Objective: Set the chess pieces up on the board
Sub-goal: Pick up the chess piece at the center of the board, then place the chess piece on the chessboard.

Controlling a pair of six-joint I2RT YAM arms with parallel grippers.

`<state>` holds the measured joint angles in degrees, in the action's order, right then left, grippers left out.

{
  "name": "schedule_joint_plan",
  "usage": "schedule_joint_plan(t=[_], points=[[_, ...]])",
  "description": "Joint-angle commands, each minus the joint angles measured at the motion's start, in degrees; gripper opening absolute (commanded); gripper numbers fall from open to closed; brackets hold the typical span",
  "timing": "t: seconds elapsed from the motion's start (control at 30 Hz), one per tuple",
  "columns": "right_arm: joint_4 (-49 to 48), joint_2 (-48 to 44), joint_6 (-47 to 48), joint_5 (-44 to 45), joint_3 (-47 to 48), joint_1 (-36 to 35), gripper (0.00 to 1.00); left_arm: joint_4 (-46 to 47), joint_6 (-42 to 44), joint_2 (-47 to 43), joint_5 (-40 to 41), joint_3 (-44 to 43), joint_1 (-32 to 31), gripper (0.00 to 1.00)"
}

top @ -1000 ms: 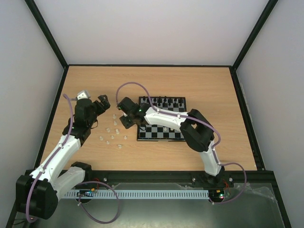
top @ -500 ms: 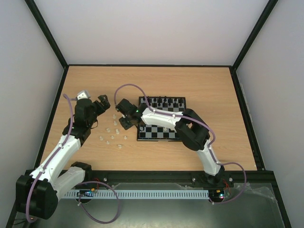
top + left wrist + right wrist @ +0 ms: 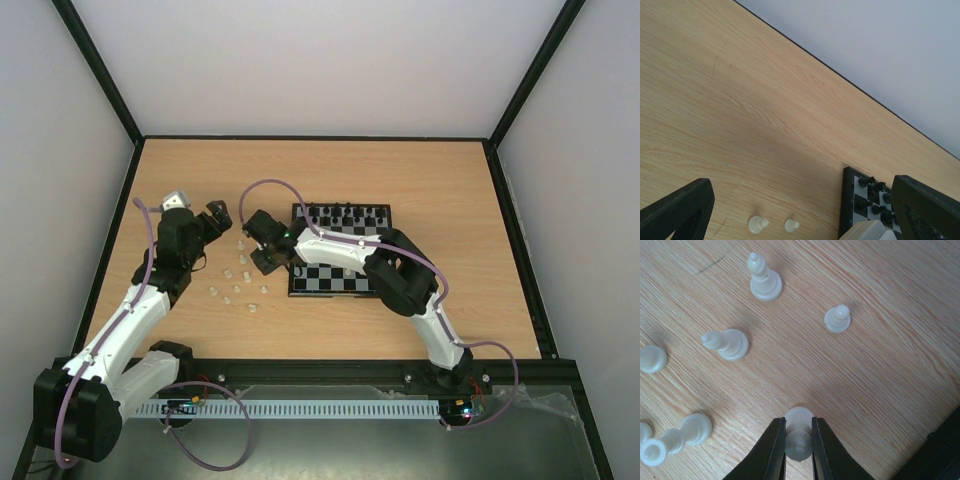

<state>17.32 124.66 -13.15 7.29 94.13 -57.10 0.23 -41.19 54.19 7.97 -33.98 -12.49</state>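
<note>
The board [image 3: 345, 280] lies mid-table with tiny black chessmen along its far rows. Several white chess pieces [image 3: 240, 285] stand scattered on the wood to its left. My right gripper [image 3: 264, 257] reaches over the board's left edge and is shut on a white chess piece [image 3: 799, 437], still standing on the wood. Other white pieces show around it: a bishop [image 3: 764, 281], a pawn [image 3: 837, 319] and a tall standing piece [image 3: 725, 343]. My left gripper [image 3: 212, 222] is open and empty, left of the pieces. Two white pawns [image 3: 758, 224] and the board's corner [image 3: 850, 200] show in the left wrist view.
The table is bordered by a black frame and grey walls. The right arm [image 3: 400, 275] stretches across the board's near rows. A cable track [image 3: 300, 408] runs along the near edge.
The right arm has shifted slightly further left over the white pieces. The left arm has not moved.
</note>
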Motion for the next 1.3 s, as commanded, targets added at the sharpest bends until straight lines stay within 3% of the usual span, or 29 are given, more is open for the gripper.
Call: schedule_joint_plan(t=[0.0, 0.23, 0.63, 0.8, 1.0, 1.27], points=[[3.28, -0.59, 0.06, 0.39, 0.96, -0.47, 0.12, -0.67, -0.25, -0.34, -0.23, 0.75, 0.28, 1.00], [4.89, -7.77, -0.77, 3.52, -2.45, -0.52, 0.10, -0.64, -0.26, -0.23, -0.36, 0.66, 0.28, 0.99], [11.82, -35.81, -7.95, 11.68, -26.59, -0.47, 0.12, -0.58, -0.12, -0.06, -0.92, 0.50, 0.30, 0.99], [16.66, -43.86, -12.07, 13.89, -32.11, -0.47, 0.13, -0.34, -0.15, 0.21, -1.46, 0.54, 0.32, 0.99], [19.14, -48.93, -14.63, 16.20, -34.92, 0.07, 0.13, -0.23, -0.05, 0.28, -1.84, 0.58, 0.27, 1.00], [15.36, -47.56, -14.35, 12.27, -38.08, 2.39, 0.12, 0.01, 0.04, 0.73, -2.57, 0.66, 0.25, 0.99]])
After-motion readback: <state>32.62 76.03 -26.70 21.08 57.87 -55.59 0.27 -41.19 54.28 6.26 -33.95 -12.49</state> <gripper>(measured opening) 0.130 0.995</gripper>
